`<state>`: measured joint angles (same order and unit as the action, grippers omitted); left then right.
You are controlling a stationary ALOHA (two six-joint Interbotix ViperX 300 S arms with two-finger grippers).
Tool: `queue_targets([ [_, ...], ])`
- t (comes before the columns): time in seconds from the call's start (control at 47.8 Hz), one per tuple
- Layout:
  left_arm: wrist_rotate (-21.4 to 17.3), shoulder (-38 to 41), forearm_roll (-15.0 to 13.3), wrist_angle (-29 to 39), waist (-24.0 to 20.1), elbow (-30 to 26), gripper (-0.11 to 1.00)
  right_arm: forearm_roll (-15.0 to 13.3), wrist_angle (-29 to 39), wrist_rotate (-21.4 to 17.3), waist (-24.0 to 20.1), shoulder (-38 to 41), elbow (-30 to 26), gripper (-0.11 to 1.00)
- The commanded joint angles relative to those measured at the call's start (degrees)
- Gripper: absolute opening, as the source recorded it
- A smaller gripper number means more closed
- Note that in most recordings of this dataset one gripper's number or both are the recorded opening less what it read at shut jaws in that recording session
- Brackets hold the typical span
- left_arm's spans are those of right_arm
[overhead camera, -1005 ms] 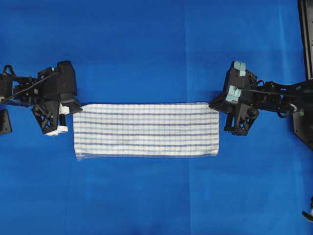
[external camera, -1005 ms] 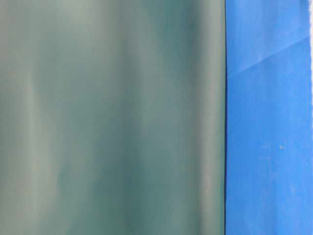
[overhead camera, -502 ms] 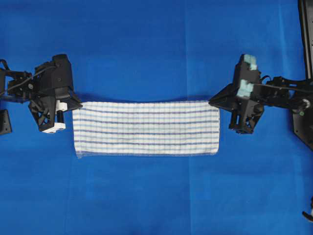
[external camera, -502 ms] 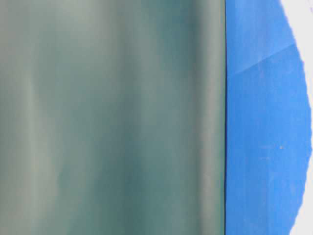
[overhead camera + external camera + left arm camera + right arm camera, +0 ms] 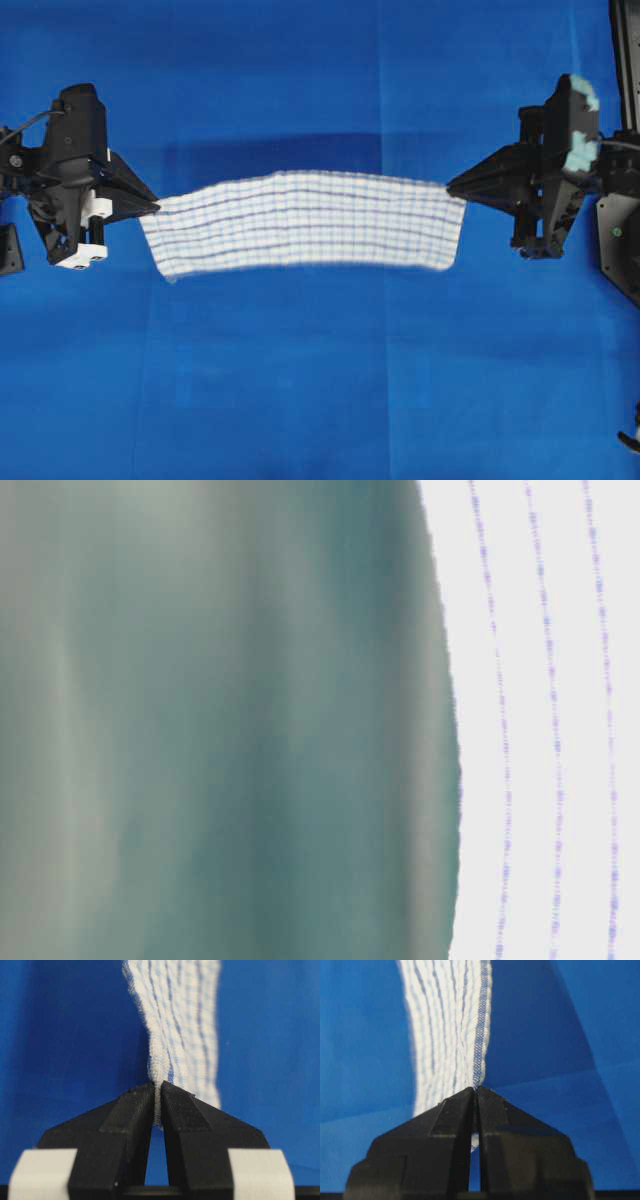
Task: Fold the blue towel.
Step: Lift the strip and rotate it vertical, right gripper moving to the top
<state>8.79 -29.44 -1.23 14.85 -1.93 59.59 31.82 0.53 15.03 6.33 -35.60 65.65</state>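
Blue-striped white woven towel (image 5: 305,222), soft, light and likely to sag between grips, hangs stretched above the middle of the blue-covered bench (image 5: 300,400), its far corners pinched by the left end effector (image 5: 155,207) and right end effector (image 5: 452,187); no containers appear.

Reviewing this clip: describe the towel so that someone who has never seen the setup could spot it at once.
Look at the blue table covering that fills the overhead view, then at the middle, between the left gripper and the right gripper. The blue towel stretches between them, a corner pinched in each pair of jaws. It is the only white thing there, crossed by thin blue stripes.
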Motion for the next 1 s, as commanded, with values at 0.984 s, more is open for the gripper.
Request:
queue_targets([
  [0.984, 10.4, 34.8, -0.1, -18.2, 12.1, -36.4, 0.05, -3.4, 0.7, 0.3, 14.7, -6.3, -7.7, -0.04],
])
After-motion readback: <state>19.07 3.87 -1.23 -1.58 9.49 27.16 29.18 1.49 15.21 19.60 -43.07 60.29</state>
